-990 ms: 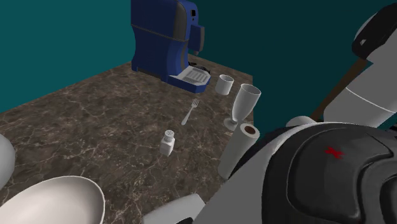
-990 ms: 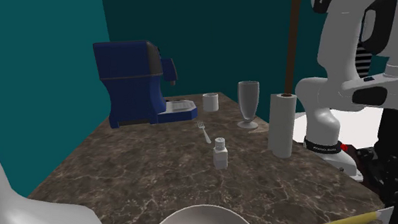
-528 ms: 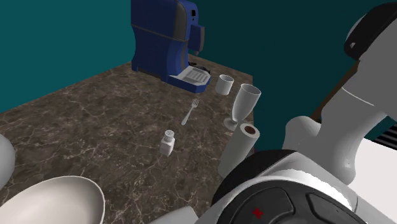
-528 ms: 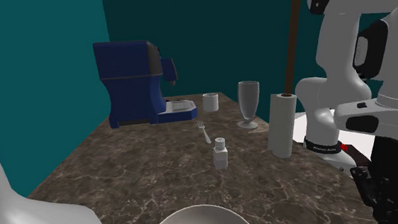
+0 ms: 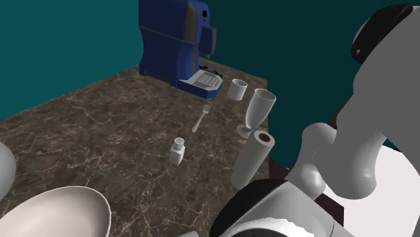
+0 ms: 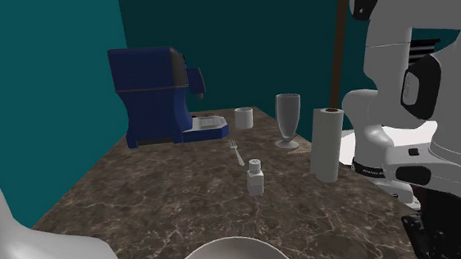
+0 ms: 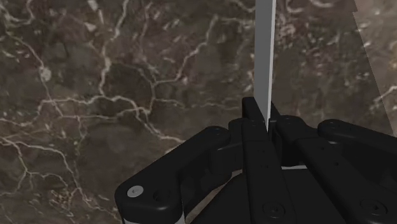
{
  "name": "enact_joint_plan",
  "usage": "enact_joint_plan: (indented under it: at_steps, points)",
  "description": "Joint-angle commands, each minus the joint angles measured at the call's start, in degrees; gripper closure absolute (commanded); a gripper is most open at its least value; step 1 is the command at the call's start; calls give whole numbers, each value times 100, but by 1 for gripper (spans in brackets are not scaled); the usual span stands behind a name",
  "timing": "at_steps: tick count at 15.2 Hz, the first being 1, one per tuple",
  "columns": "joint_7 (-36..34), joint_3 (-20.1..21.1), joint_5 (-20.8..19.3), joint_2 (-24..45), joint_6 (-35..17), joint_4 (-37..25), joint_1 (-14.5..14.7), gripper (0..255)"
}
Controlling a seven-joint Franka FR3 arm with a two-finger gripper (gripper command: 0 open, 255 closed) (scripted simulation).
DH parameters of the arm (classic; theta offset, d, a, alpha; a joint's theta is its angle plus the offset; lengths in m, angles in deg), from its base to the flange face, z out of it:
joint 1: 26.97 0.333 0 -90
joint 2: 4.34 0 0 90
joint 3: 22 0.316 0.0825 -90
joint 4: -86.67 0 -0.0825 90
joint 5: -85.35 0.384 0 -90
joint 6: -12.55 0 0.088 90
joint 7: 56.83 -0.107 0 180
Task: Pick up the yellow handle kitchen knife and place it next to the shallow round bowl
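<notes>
The gripper (image 7: 267, 121) is clamped on the knife (image 7: 264, 51). In the wrist view its 2 black fingers pinch the base of the grey blade, which juts straight out over the dark marbled counter (image 7: 95, 95) (the handle is hidden inside the grasp, so its colour cannot be checked). The step in hand looks like the carry, with the pick done and the placing not yet done.

The shallow white bowl (image 5: 60, 212) sits at the near corner of the counter, at the shoulder view's lower left. The next move probably calls for bringing the blade over bare marble just beside that bowl, lowering it flat and letting go without nudging the rim.

Counted on the counter:
- 1 bowl
- 1 blue coffee machine (image 5: 171, 40)
- 1 cup (image 5: 238, 89)
- 1 glass (image 5: 259, 108)
- 1 fork (image 5: 201, 118)
- 1 shaker (image 5: 178, 151)
- 1 paper roll (image 5: 252, 160)
</notes>
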Motion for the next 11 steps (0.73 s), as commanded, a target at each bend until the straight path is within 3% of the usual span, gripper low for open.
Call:
enact_joint_plan:
  at_steps: [1, 6, 7, 11]
  points:
    - [-25, -1, -32, 34, -31, 4, 6, 255]
    - [-25, -1, -31, 33, -29, 4, 6, 255]
    - [-25, -1, -31, 33, -29, 4, 6, 0]
    - [-25, -1, -31, 33, -29, 4, 6, 0]
